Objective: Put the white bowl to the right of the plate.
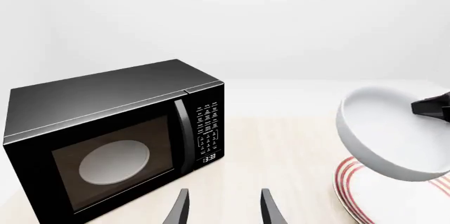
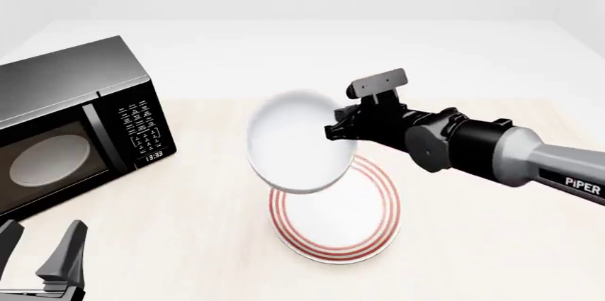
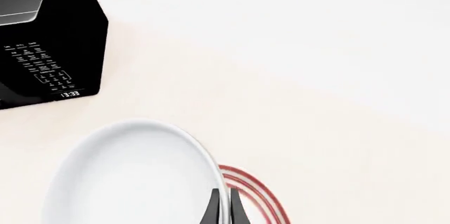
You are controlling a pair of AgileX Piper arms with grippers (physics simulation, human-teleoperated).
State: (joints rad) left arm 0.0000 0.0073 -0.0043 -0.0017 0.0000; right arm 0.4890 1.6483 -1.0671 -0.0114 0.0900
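Observation:
The white bowl [image 2: 295,142] hangs tilted in the air above the plate [image 2: 336,217], held by its right rim. My right gripper [image 2: 338,131] is shut on that rim; in the right wrist view its fingers [image 3: 223,209] pinch the edge of the white bowl [image 3: 134,176], with the plate's red rings [image 3: 256,195] showing below. The left wrist view shows the white bowl [image 1: 390,139] lifted over the plate [image 1: 365,195] off to one side. My left gripper [image 2: 42,258] is open at the table's near left corner, holding nothing; in its own view the left gripper [image 1: 223,211] points toward the microwave.
A black microwave [image 2: 71,127] with its door closed stands at the left side of the table. The light wooden table [image 2: 472,244] stretches to the right of the plate. The right arm [image 2: 492,152] reaches in from the right edge.

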